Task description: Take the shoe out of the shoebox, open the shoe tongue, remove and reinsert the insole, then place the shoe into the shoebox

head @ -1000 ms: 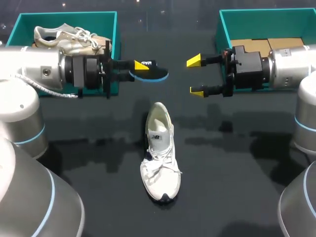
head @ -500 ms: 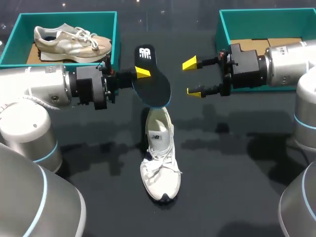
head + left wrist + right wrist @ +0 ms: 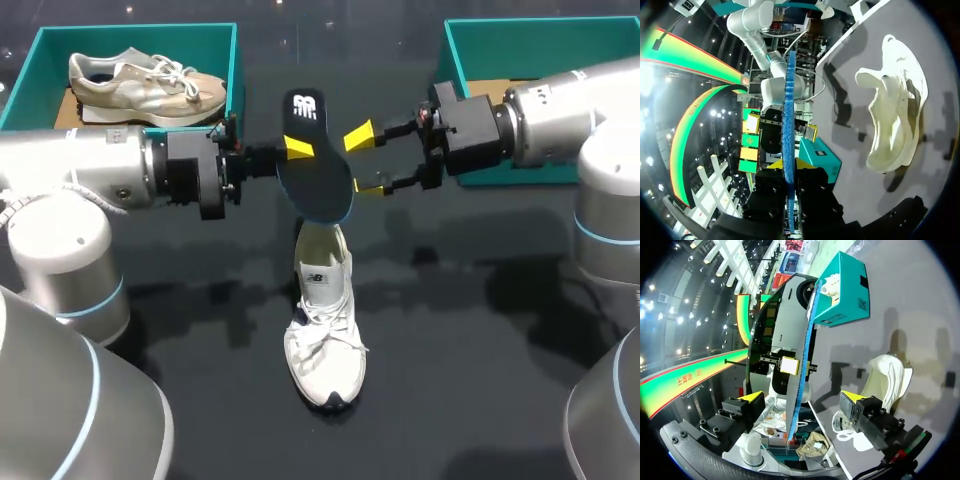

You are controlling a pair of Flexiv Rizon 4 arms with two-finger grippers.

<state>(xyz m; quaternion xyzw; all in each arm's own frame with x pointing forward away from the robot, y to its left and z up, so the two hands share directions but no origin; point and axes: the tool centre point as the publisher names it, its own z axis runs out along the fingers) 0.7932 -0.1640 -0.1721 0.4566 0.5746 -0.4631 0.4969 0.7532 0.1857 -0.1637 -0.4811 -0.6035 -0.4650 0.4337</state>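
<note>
Left fingers (image 3: 298, 148) pinched shut on the insole (image 3: 318, 170), gripping one long edge near the middle. Insole stands on end, logo heel up, forefoot end down just over the heel opening of the shoe (image 3: 322, 310). It looks set up for feeding back in toe-first. Shoe sits upright on the surface (image 3: 480, 330), toe toward the robot, nothing touching it.

Right fingers (image 3: 359, 136) spread wide, holding nothing, one tip either side of the insole's other edge. Probably there to steady or take it so the left can let go or regrip.

Left wrist view: insole (image 3: 788, 125) edge-on, clamped between the fingers, shoe (image 3: 897, 105) off to one side on the surface. Right wrist view: insole (image 3: 801, 375) edge-on in the gap between the two yellow tips, apart from both as far as I can tell; shoe (image 3: 885, 380) ahead, past one tip.

Right box (image 3: 520, 30) has no shoe in it, likely where this one goes. Left box (image 3: 130, 35) holds a tan shoe (image 3: 140, 78).
</note>
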